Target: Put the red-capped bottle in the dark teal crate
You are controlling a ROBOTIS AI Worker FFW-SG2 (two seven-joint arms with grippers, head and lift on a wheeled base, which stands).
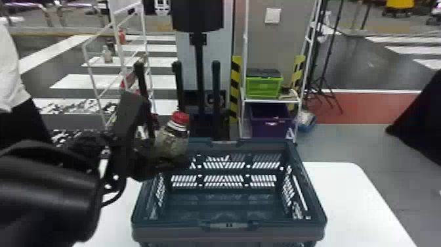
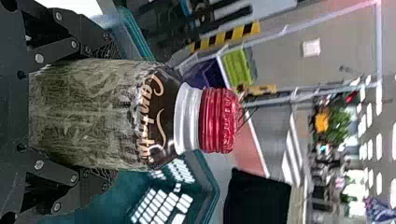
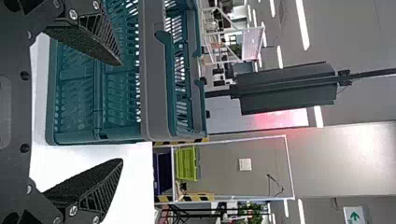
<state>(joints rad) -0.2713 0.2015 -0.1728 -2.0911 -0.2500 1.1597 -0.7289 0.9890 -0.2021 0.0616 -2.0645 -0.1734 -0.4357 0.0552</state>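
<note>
In the head view my left gripper (image 1: 164, 161) holds the red-capped bottle (image 1: 172, 139) upright, at the far left corner of the dark teal crate (image 1: 229, 226) and above its rim. In the left wrist view the left gripper (image 2: 70, 114) is shut around the lower body of the bottle (image 2: 112, 114), its red cap pointing away from the fingers. Part of the crate (image 2: 208, 186) lies beyond the bottle there. My right gripper (image 3: 122, 112) stands open in the right wrist view, nothing between its fingers, with the crate's outer wall (image 3: 154, 70) in front of it.
The crate rests on a white table (image 1: 351, 197). Behind it stand a dark post (image 1: 198, 65) and a white rack (image 1: 270, 101) holding a green crate (image 1: 264, 87) and a purple bin (image 1: 270, 123). A black-draped shape (image 1: 423, 121) is at the right.
</note>
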